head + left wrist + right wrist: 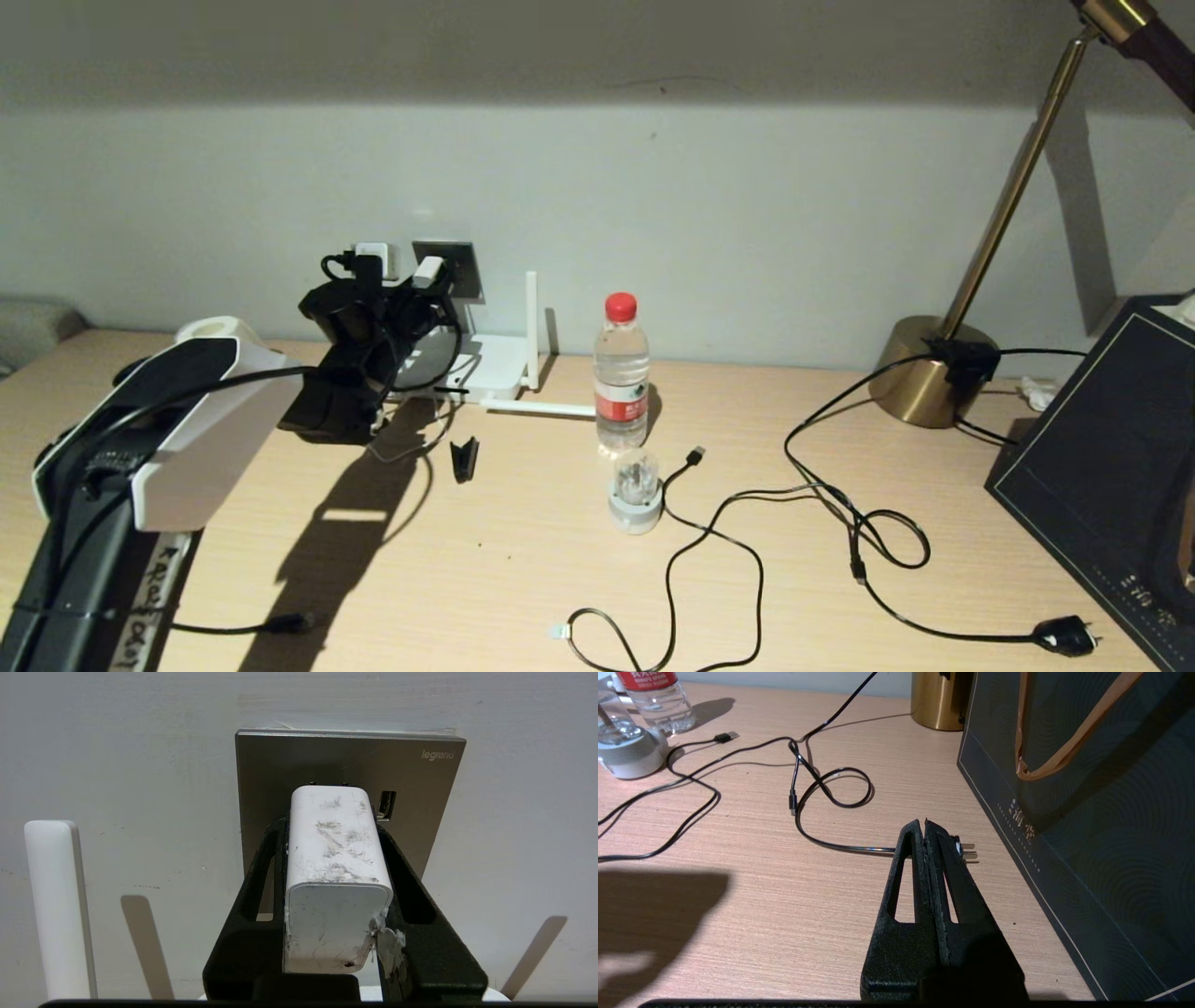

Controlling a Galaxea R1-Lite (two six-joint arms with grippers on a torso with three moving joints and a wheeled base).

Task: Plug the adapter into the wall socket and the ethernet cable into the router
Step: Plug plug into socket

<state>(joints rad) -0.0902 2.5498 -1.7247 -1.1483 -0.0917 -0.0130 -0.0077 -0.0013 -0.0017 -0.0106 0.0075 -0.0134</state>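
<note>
On the wooden desk (523, 560) a water bottle (622, 373) with a red cap, loose black cables (709, 541), a brass lamp (934, 369) and a dark paper bag (1101, 812) lie right of the white router (495, 369). The grey wall socket (350, 765) reads "legrand". The left gripper (334, 826), stretched level toward the wall, is clamped on the white adapter (336, 868), whose front meets the socket face; the right gripper (924, 828) hangs low over the desk, fingers pressed together.

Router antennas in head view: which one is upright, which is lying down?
On the router, the antenna at its right rear corner stands upright against the wall. The other antenna lies flat on the desk, pointing toward the water bottle.
</note>
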